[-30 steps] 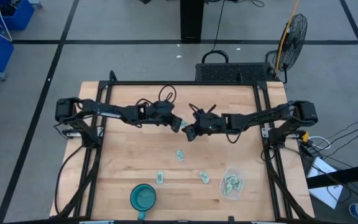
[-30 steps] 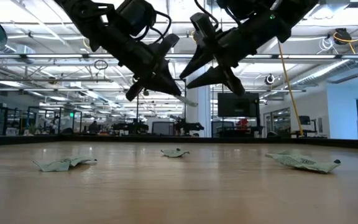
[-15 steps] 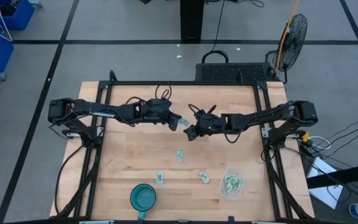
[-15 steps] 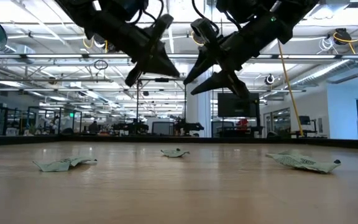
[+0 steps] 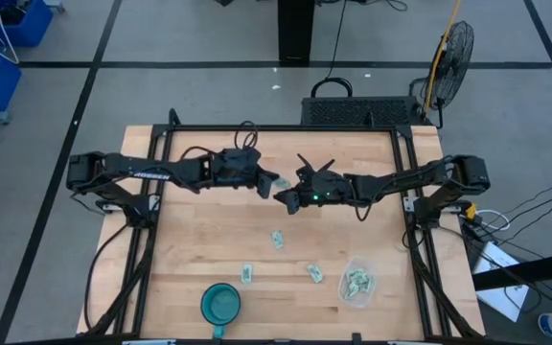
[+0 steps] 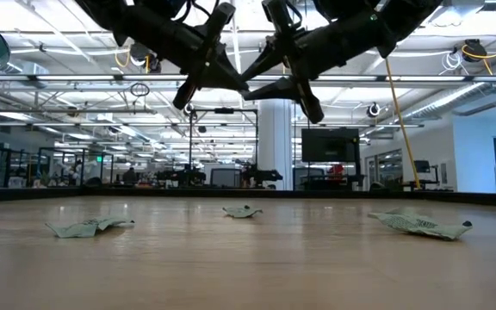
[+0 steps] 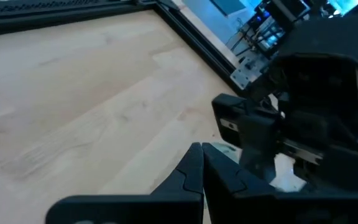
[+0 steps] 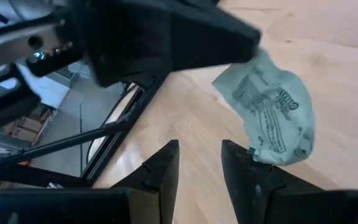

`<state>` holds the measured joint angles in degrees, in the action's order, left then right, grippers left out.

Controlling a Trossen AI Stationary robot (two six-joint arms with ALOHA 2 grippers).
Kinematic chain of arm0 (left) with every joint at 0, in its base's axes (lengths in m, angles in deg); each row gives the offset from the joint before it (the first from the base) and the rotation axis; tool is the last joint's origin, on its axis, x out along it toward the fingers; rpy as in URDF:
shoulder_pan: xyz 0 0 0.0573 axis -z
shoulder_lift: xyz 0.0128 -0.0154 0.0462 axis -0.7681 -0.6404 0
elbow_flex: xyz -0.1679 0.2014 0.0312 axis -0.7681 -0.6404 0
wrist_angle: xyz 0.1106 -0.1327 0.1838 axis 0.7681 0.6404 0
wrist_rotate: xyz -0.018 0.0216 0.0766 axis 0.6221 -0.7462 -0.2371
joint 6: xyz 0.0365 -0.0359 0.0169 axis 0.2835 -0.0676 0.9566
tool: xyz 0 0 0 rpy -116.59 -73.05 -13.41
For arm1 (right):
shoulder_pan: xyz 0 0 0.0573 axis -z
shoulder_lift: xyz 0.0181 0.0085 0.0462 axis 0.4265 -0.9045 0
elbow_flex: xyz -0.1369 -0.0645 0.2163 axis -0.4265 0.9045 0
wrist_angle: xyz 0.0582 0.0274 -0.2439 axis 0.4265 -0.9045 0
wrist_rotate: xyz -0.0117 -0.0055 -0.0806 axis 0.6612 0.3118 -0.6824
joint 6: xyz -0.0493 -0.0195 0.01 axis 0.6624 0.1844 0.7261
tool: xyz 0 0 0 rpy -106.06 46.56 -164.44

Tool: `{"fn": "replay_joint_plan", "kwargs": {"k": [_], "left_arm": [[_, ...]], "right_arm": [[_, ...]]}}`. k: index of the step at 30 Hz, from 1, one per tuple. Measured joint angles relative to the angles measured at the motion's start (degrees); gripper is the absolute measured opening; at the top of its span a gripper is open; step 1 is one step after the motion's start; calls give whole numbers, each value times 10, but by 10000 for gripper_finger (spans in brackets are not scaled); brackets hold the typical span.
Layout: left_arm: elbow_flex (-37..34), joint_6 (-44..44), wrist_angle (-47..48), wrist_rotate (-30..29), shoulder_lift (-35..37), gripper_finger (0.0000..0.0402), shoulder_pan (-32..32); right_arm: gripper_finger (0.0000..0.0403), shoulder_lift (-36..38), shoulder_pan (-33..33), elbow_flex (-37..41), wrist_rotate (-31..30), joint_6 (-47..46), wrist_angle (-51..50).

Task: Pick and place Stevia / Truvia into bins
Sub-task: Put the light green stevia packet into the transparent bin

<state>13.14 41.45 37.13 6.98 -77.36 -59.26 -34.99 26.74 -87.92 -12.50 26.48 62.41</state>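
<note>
**Handover held high, both arms lifted since a second ago**

Low in the overhead frame, the clear plastic tub holds some sachets; three pale green paper sachets lie loose near the teal round bowl. Higher, at centre, the left gripper pinches shut a crumpled sachet; the right gripper, fingers parted, has risen to meet it — likely a transfer toward the tub.
</note>
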Motion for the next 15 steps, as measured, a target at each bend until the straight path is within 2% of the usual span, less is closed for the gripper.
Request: {"fn": "replay_joint_plan", "kwargs": {"k": [10, 15], "left_arm": [[0, -11, 3, -2, 13, 0, 18], [1, -8, 33, -31, 51, 0, 21]], "right_arm": [[116, 0, 0, 0, 2, -32, -15], [116, 0, 0, 0, 31, -33, -14]]}}
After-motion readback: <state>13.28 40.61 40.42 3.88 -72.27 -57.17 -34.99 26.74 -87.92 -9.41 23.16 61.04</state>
